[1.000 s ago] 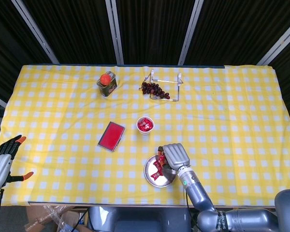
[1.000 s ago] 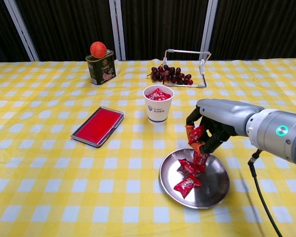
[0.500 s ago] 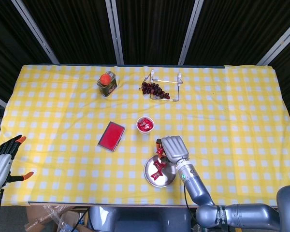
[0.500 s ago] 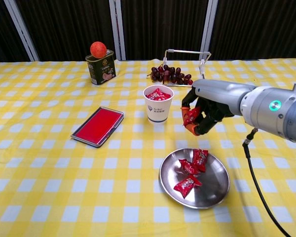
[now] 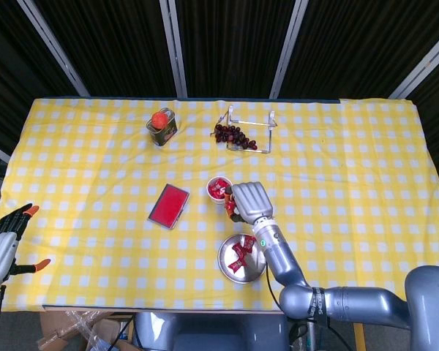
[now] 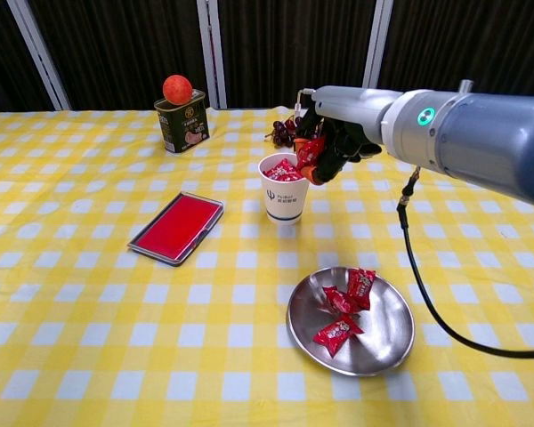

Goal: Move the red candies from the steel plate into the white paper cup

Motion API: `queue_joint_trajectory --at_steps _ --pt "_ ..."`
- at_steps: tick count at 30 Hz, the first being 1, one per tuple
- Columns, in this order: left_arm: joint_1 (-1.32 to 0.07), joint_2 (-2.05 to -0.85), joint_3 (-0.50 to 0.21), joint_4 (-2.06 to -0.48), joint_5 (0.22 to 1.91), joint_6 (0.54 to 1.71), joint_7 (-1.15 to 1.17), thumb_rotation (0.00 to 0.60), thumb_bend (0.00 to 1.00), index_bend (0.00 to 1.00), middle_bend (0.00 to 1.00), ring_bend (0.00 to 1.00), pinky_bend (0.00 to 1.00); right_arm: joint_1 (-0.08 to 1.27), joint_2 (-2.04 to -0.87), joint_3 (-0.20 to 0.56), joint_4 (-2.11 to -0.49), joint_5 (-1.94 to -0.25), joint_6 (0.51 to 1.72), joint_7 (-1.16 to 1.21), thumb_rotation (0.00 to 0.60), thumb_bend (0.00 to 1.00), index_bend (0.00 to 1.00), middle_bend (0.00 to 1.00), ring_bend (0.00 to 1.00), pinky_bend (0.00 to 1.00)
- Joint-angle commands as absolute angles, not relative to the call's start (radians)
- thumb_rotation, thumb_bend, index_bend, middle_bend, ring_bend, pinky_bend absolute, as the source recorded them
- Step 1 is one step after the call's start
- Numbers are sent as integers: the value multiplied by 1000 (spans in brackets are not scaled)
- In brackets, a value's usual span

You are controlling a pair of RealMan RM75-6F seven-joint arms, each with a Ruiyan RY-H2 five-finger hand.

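Observation:
The steel plate point(image 6: 384, 334) point(image 5: 253, 270) lies near the table's front edge with three red candies point(image 6: 345, 305) point(image 5: 240, 256) on it. The white paper cup point(image 6: 284, 190) point(image 5: 218, 189) stands behind the plate and holds several red candies. My right hand point(image 6: 331, 138) point(image 5: 249, 202) hovers just right of the cup's rim, raised above it, pinching a red candy point(image 6: 309, 152) in its fingers. My left hand point(image 5: 3, 247) hangs off the table's left front corner, fingers spread, holding nothing; the chest view does not show it.
A red flat case point(image 6: 177, 227) lies left of the cup. A green tin topped by an orange ball point(image 6: 181, 116) stands at the back left. Dark grapes beside a wire rack point(image 6: 313, 132) sit behind the cup, close to my right hand.
My right hand rose from the steel plate with a red candy and travelled back and left to the cup's rim. The left hand stayed put.

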State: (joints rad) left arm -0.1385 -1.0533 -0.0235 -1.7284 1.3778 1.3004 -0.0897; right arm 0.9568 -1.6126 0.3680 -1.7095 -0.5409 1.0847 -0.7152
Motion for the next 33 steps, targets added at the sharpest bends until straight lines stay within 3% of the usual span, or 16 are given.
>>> queue_joint_trajectory --at_steps 1,9,26,33 --pt "-139 -1053 -23 -1729 1377 1299 -90 600 44 0 0 0 0 992 -1624 393 -1666 -515 1064 -716 600 554 589 804 830 923" --pt "-142 -1049 -23 -1734 1369 1287 -95 600 45 0 0 0 0 1046 -1646 414 -1585 -483 1024 -703 600 555 589 804 829 923" --pt "-144 -1045 -24 -1741 1357 1278 -94 600 44 0 0 0 0 1093 -1721 385 -1394 -455 940 -627 600 555 581 804 830 923" --pt "-144 -1045 -23 -1743 1357 1279 -92 600 44 0 0 0 0 1092 -1728 377 -1379 -462 932 -599 600 556 404 804 830 923"
